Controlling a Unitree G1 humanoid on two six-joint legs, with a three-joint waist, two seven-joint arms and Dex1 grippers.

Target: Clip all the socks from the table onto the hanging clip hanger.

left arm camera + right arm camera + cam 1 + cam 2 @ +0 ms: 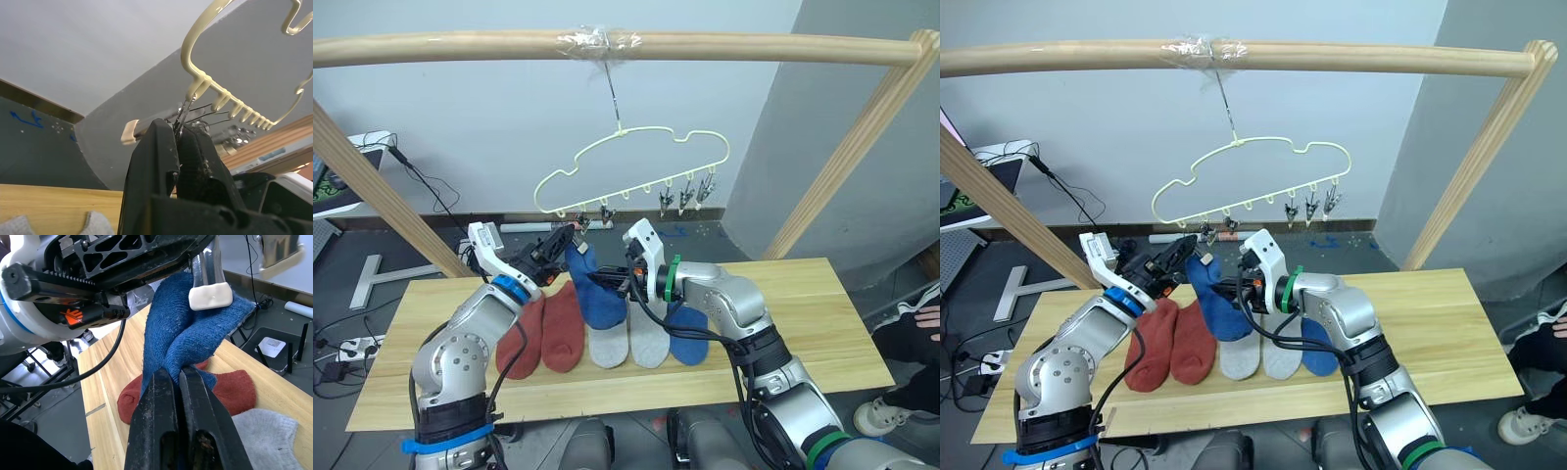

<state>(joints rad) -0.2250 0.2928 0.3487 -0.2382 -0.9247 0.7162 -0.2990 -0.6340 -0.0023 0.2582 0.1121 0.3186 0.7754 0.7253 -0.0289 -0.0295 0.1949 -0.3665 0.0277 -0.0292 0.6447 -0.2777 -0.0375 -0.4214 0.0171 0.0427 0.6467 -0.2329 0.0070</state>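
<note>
- Left eye: the hanger [631, 173] hangs from the pole [607, 45]. The left hand [570, 231] pinches its end clip [579, 223]; the right hand [607, 282] grasps a blue sock [595, 289], raised over the desk [822, 323]. Five socks lie below.
- Left wrist: fingers [156, 161] clenched on the clip at 12 o'clock.
- Right wrist: fingers [159, 406] grip blue knit; a red sock [234, 389] lies behind.

My left arm reaches up and forward toward one o'clock, elbow bent, the wrist cocked upward; the left gripper [570, 233] has its black fingers [161, 147] pressed together on a small metal clip [183, 111]. My right arm crosses inward toward ten o'clock, forearm nearly level, and the right gripper [605, 281] is pinched closed on a fold of the blue sock [186, 333], close beside the left one.
</note>
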